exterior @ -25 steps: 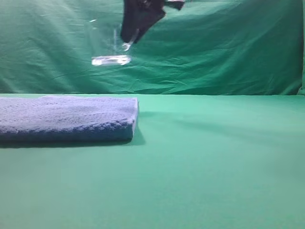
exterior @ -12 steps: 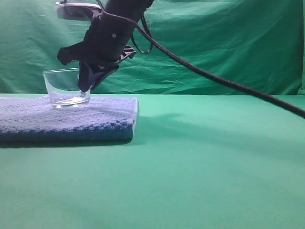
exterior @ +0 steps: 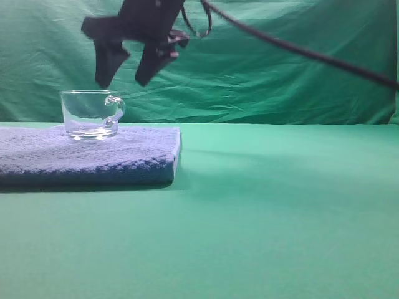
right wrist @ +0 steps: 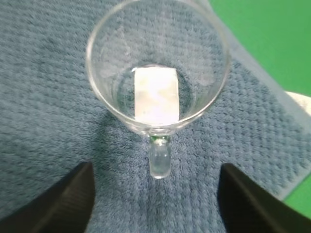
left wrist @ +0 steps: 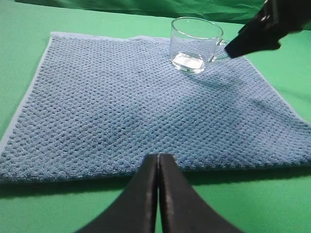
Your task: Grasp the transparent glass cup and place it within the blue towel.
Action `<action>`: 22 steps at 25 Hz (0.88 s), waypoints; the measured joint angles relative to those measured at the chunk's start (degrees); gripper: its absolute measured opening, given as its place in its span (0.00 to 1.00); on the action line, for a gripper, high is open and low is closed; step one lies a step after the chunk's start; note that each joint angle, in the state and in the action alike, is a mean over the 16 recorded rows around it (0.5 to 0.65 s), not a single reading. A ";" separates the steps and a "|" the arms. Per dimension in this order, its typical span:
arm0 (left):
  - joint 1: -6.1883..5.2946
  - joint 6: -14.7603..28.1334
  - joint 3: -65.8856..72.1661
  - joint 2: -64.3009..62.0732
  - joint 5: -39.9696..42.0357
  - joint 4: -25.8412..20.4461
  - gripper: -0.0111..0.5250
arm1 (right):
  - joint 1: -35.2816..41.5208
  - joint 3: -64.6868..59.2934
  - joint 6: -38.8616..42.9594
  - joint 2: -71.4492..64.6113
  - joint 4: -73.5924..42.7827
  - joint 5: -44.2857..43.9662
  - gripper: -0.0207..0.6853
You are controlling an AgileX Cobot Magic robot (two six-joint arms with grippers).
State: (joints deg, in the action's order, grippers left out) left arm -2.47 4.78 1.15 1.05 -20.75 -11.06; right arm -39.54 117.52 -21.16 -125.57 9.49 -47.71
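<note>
Glass cup (exterior: 91,115) upright on blue towel (exterior: 87,152) — right fingers (exterior: 111,62) released, left fingers (left wrist: 146,194) clenched.

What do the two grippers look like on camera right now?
Both are matte black. The right gripper has two tapered fingers, and a black cable trails off it. The left gripper shows two smooth, narrow fingers. No markings are visible.

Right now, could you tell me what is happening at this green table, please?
The right gripper hangs open just above the short clear glass mug, touching nothing. The mug stands upright on the thick periwinkle-blue waffle-weave towel, near one of its corners, with its looped handle toward that gripper. The left gripper is shut and empty at the towel's opposite edge. The placing looks done.
</note>
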 joint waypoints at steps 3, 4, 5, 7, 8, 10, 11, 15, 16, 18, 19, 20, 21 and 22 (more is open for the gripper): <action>0.00 0.00 0.00 0.00 0.00 0.00 0.02 | 0.08 0.37 3.41 5.88 -1.40 -6.10 0.33; 0.00 0.00 0.00 0.00 0.00 0.00 0.02 | 0.09 0.48 4.48 7.99 -1.90 -8.12 0.28; 0.00 0.00 0.00 0.00 0.00 0.00 0.02 | 0.10 0.58 5.50 10.10 -2.42 -10.10 0.24; 0.00 0.00 0.00 0.00 0.00 0.00 0.02 | 0.11 0.73 7.42 14.43 -3.43 -13.72 0.15; 0.00 0.00 0.00 0.00 0.00 0.00 0.02 | 0.11 0.74 8.31 16.57 -3.91 -15.34 0.11; 0.00 0.00 0.00 0.00 0.00 0.00 0.02 | 0.11 0.42 9.99 20.75 -4.83 -18.12 0.06; 0.00 0.00 0.00 0.00 0.00 0.00 0.02 | 0.11 0.06 10.78 22.82 -5.26 -19.28 0.04; 0.00 0.00 0.00 0.00 0.00 0.00 0.02 | 0.11 -3.22 13.04 31.24 -6.71 -22.28 0.03; 0.00 0.00 0.00 0.00 0.00 0.00 0.02 | 0.11 -4.54 13.29 33.38 -6.95 -22.54 0.03; 0.00 0.00 0.00 0.00 0.00 0.00 0.02 | 0.11 -7.80 13.60 37.82 -7.32 -22.39 0.03; 0.00 0.00 0.00 0.00 0.00 0.00 0.02 | 0.11 -9.74 13.71 40.06 -7.45 -21.97 0.03; 0.00 0.00 0.00 0.00 0.00 0.00 0.02 | 0.11 -11.86 13.80 42.34 -7.53 -21.35 0.03; 0.00 0.00 0.00 0.00 0.00 0.00 0.02 | 0.11 -14.19 13.86 44.71 -7.55 -20.53 0.03; 0.00 0.00 0.00 0.00 0.00 0.00 0.02 | 0.11 -16.73 13.91 47.12 -7.49 -19.53 0.03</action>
State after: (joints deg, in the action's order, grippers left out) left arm -2.47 4.78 1.15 1.05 -20.75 -11.06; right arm -39.43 100.79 -7.25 -78.45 2.00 -67.24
